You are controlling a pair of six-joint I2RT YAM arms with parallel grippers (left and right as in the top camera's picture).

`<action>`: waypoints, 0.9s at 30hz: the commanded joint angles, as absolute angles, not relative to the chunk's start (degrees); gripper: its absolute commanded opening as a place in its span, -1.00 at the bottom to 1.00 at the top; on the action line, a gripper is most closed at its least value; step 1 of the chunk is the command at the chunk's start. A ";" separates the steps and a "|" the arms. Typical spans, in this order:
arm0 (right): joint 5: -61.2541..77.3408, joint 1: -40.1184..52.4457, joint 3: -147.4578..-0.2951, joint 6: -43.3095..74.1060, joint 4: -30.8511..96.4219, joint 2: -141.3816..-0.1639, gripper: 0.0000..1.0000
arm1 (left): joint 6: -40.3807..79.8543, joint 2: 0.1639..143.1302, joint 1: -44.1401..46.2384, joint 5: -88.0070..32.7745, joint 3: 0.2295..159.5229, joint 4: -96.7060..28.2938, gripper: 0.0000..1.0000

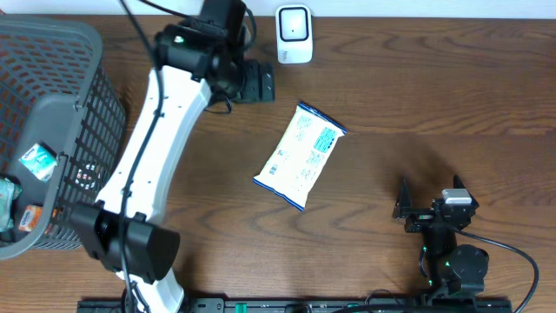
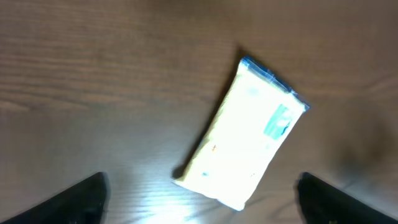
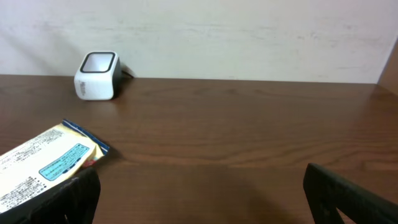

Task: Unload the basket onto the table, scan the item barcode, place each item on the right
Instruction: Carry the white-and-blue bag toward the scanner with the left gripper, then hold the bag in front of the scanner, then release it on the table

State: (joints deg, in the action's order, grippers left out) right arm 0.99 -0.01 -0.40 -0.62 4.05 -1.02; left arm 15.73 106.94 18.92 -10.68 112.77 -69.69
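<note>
From above: a dark brown wooden table (image 1: 452, 104), grain running left to right. A white packet (image 1: 301, 156) with blue ends lies flat and slanted around the middle, nothing touching it. A white scanner (image 1: 294, 35) sits at the far edge, and a gray mesh basket (image 1: 91, 104) on the left has a few packs in it. The left gripper (image 1: 261, 83) hangs near the scanner. The right gripper (image 1: 405, 207) is over on the right side, well apart from the packet.

Left wrist cam: a bit blurry. The packet is on bare wood with glare washing out its print, and the two fingers (image 2: 81, 199) are spread wide, nothing held.

Right wrist cam: a plain pale wall (image 3: 249, 37) stands behind the table, with the scanner close to it. The packet's corner pokes in lower left. This claw is spread wide too, empty.
</note>
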 commanded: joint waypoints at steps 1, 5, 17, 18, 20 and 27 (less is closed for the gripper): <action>0.56 0.43 -0.32 -0.03 4.32 -0.80 0.99 | 8.82 110.00 19.09 -14.61 107.33 -70.13 0.96; 0.56 0.43 -0.30 -0.03 4.32 -0.80 0.99 | 6.87 113.01 19.09 -20.51 104.90 -66.94 0.96; 0.56 0.43 -0.32 -0.03 4.32 -0.80 0.99 | 4.05 130.54 20.43 -31.35 104.44 -65.41 0.95; 0.56 0.43 -0.32 -0.03 4.32 -0.80 0.99 | 3.77 131.33 20.64 -31.38 104.44 -65.28 0.95; 0.56 0.43 -0.30 -0.03 4.32 -0.80 0.98 | 3.44 132.81 21.32 -31.79 104.44 -65.25 0.96; 0.56 0.43 -0.30 -0.03 4.32 -0.80 0.98 | 3.70 133.93 24.29 -31.97 104.44 -64.14 0.47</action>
